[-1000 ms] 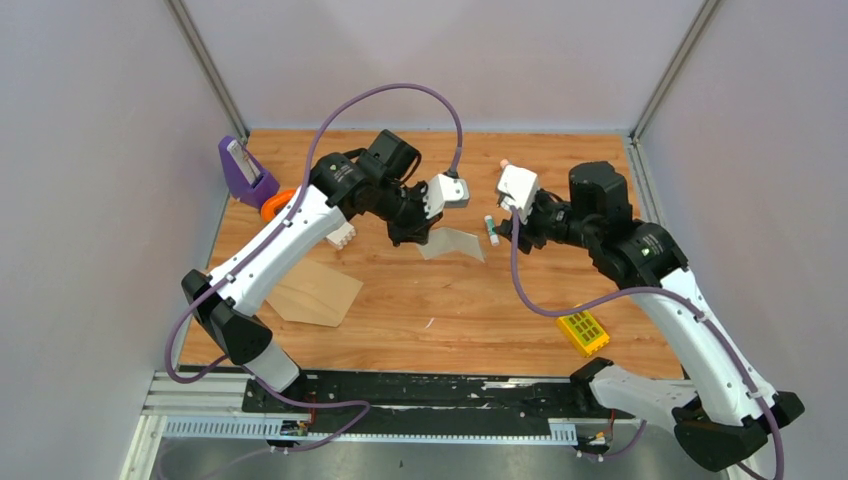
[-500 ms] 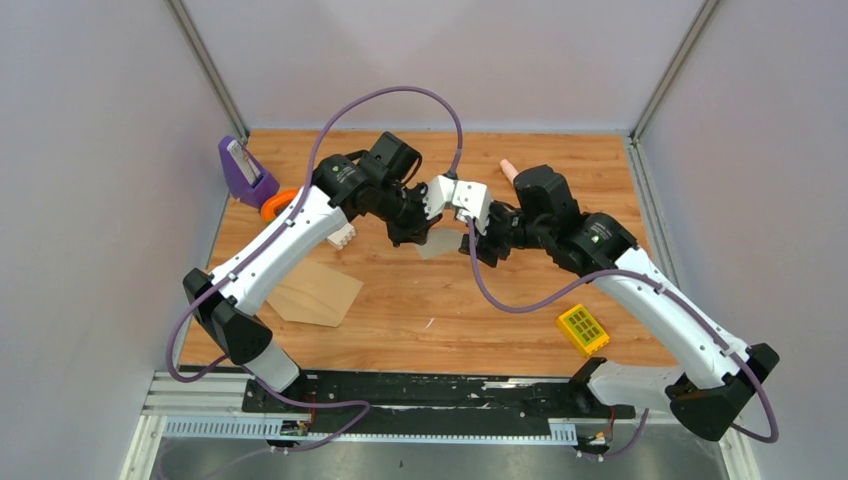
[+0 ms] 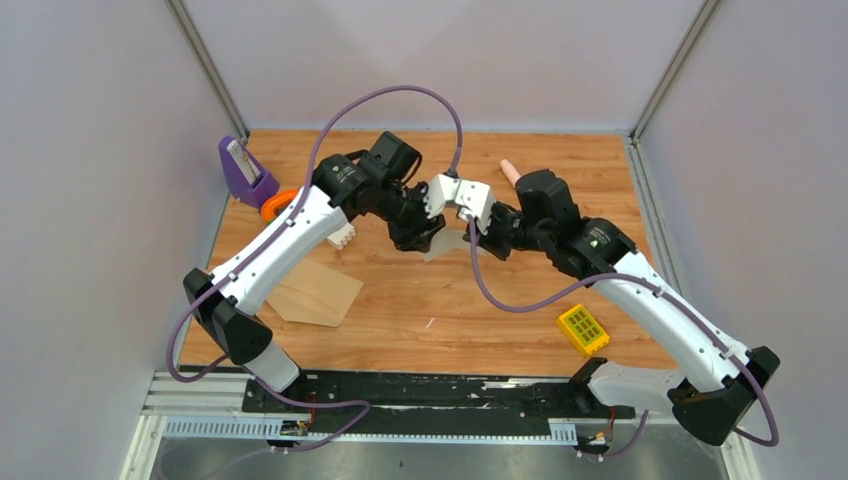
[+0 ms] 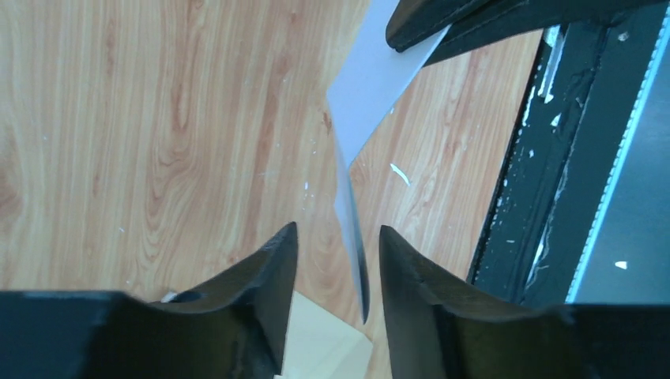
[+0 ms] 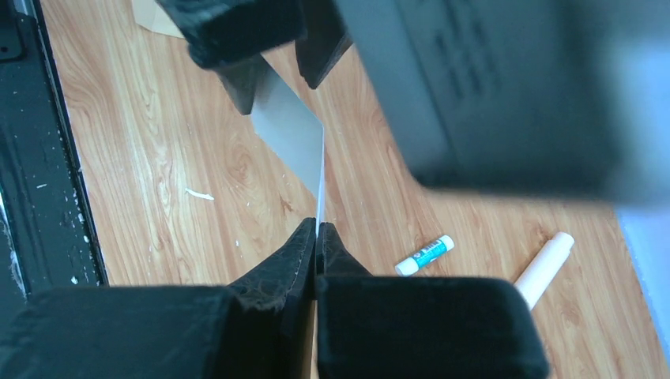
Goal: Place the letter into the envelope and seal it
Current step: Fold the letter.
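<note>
The letter (image 3: 447,243), a pale grey creased sheet, hangs in the air above the middle of the table between both grippers. My right gripper (image 3: 478,240) is shut on its right edge; in the right wrist view the letter (image 5: 292,134) runs straight out of the pinched right gripper (image 5: 318,227). My left gripper (image 3: 425,238) is open. In the left wrist view the letter (image 4: 371,87) passes edge-on between the parted left gripper (image 4: 338,229) jaws, touching neither finger. The tan envelope (image 3: 315,293) lies flat at the front left, apart from both grippers.
A glue stick (image 5: 424,255) and a white cylinder (image 5: 543,268) lie on the wood behind the right gripper. A yellow block (image 3: 583,330) sits front right. A purple holder (image 3: 243,170) and an orange object (image 3: 275,203) stand far left. The black rail (image 3: 430,390) lines the near edge.
The right arm swung left to the letter and its gripper shut on the sheet's right edge. The left gripper, shut on the letter before, has opened.
</note>
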Robot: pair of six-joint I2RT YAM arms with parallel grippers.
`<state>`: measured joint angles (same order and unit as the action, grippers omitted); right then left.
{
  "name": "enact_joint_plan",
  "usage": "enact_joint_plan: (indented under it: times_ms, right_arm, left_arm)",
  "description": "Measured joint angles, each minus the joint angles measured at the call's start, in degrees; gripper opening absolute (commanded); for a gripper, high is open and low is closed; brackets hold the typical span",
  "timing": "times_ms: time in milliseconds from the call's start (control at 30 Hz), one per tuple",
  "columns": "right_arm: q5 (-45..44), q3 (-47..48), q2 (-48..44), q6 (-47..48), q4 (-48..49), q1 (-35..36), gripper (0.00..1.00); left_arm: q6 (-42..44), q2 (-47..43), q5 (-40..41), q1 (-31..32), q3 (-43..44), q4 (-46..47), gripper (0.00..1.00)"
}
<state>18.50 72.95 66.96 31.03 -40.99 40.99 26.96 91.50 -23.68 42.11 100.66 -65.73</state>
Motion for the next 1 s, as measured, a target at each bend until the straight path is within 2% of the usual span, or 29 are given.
enact_joint_plan:
  times_ms: [67,133,367,500,633,800,1000]
  right_arm:
    - [0.3,0.0,-0.7,-0.6,0.2,-0.8,0.0]
    - [1.5,0.0,-1.6,-1.7,0.5,-2.6,0.0]
    - [12.8,1.9,-4.0,-12.5,3.3,-15.5,0.0]
    - [22.8,2.6,-4.0,-23.6,8.6,-22.9,0.0]
    - [32.9,0.6,-3.8,-35.8,16.5,-28.9,0.0]
    - [42.2,-3.3,-2.6,-46.4,24.1,-31.0,0.0]
    - [47.6,-4.1,-1.9,-51.3,27.7,-31.0,0.0]
  left_arm:
    - [-0.2,0.0,-0.1,-0.5,0.9,-0.1,0.96]
    - [-1.2,-0.6,-0.9,-2.1,2.6,0.3,0.99]
    - [-5.0,-10.5,-6.8,-13.4,4.4,7.7,1.0]
    - [-7.8,-14.4,-12.5,-13.8,4.0,12.2,1.0]
    - [-11.4,-14.1,-17.0,-13.5,0.6,16.2,1.0]
    - [-16.0,-10.5,-21.3,-13.5,-2.3,18.7,1.0]
    - [-21.0,-8.0,-25.6,-13.5,-2.4,21.9,1.0]
